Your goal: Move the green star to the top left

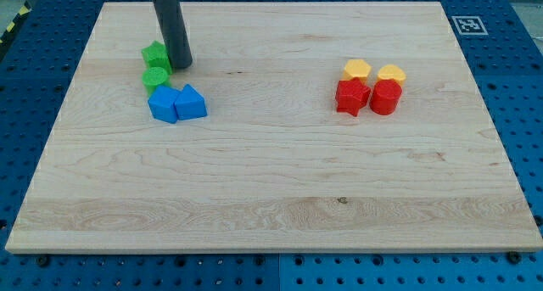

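Observation:
The green star (155, 54) lies at the view's upper left part of the wooden board (271, 181). A round green block (156, 77) touches it just below. My tip (181, 64) stands right beside the green star, at its right edge, and appears to touch it. The dark rod rises from there to the view's top.
Two blue blocks (176, 103) sit side by side just below the green ones. At the view's right are two yellow blocks (373, 70) with a red star (351, 96) and a red block (385, 97) below them. A marker tag (467, 24) is at the top right corner.

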Controlling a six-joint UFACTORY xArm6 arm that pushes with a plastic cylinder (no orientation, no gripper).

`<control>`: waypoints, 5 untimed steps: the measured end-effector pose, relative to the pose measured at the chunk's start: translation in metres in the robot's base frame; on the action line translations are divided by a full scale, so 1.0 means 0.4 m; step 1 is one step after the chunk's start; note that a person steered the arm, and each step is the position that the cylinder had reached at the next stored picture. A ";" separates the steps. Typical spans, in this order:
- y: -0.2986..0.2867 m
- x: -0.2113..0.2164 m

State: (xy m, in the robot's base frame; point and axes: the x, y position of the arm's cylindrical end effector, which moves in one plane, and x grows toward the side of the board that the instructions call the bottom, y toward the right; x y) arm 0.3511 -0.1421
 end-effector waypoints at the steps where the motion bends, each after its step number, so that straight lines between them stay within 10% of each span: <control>1: -0.002 0.056; 5: -0.089 -0.083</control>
State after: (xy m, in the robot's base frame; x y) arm 0.3177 -0.1777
